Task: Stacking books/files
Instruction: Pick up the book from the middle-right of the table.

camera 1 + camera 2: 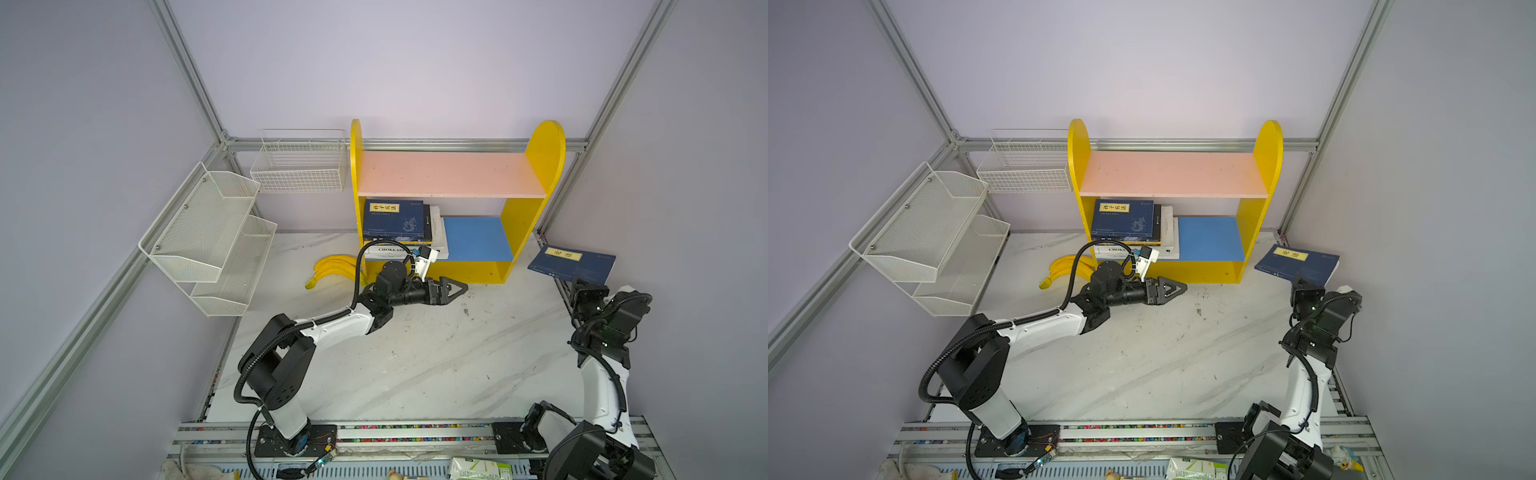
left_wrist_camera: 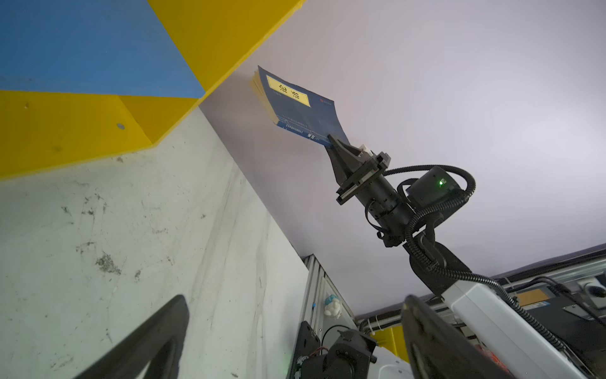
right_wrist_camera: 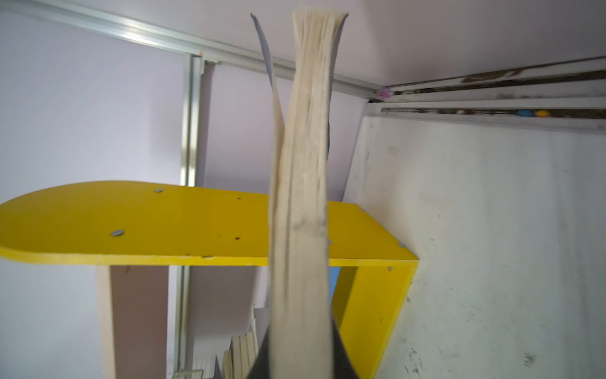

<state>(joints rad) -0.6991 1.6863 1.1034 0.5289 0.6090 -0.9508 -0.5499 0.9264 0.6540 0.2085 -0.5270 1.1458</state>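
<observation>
Pinched at one corner between the pressed-together fingers of the right end effector (image 2: 331, 139): a navy book with a yellow label (image 1: 571, 262), held up clear of the table (image 1: 415, 365), just beside the outer side panel of the yellow bookcase (image 1: 517, 232). Lying flat at the left end of the blue lower shelf (image 1: 478, 237): the stack of books (image 1: 395, 220), a matching navy one on top. Hovering low before the bookcase, fingers spread wide around nothing: the left end effector (image 1: 459, 286).

Prone to sagging and fanning open, to judge by the pages and loose cover splaying in the right wrist view. Liable to twist or slip from so narrow a grip. Also at risk of clipping the side panel or the pink upper shelf (image 1: 449, 174) on the way in, knocking the stack askew on landing, or meeting the left arm in front of the opening.
</observation>
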